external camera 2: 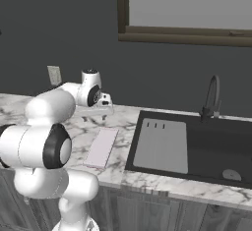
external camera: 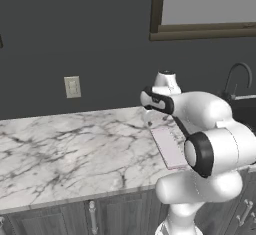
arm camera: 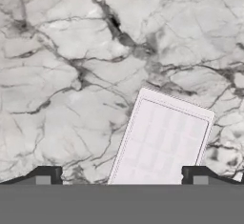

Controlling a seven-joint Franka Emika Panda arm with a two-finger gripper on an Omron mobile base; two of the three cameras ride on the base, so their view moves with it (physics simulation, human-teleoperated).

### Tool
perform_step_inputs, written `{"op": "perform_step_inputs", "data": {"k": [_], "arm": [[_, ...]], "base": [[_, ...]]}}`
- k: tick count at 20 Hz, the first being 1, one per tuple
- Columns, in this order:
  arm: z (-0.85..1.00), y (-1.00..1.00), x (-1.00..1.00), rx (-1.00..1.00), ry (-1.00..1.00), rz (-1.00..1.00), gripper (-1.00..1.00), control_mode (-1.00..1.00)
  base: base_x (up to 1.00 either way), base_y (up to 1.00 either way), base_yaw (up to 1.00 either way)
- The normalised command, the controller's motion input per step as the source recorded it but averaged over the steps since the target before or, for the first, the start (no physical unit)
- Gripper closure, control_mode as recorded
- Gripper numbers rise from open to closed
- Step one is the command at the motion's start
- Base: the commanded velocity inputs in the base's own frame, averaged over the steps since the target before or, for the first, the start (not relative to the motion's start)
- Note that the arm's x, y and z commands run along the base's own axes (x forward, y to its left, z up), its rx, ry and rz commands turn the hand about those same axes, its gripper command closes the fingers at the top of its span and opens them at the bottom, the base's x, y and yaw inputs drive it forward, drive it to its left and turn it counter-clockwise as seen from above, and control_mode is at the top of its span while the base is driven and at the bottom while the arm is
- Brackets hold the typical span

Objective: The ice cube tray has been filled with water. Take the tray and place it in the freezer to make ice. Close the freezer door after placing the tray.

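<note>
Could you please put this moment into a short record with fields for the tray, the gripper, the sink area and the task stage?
tray: ice cube tray lies flat on the marble counter, left of the sink
gripper: gripper open, above the counter by the tray's far end, holding nothing
sink area: grey mat in the dark basin, faucet behind it
task stage: tray not yet picked up
</note>
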Motion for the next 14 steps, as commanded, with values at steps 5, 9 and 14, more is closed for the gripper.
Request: {"op": "perform_step_inputs", "data": {"k": [5, 9, 14], "arm": [[-0.52, 0.00, 0.48, -0.04, -0.02, 0.13, -1.00, -1.00], [-0.56, 0.00, 0.22, -0.05, -0.10, 0.12, -1.00, -1.00], [-0.52, 0.00, 0.23, -0.02, -0.09, 0.13, -1.00, -1.00]], "base": [[0.00, 0.00, 0.00], [0.00, 0.00, 0.00], [0.00, 0.00, 0.00]]}}
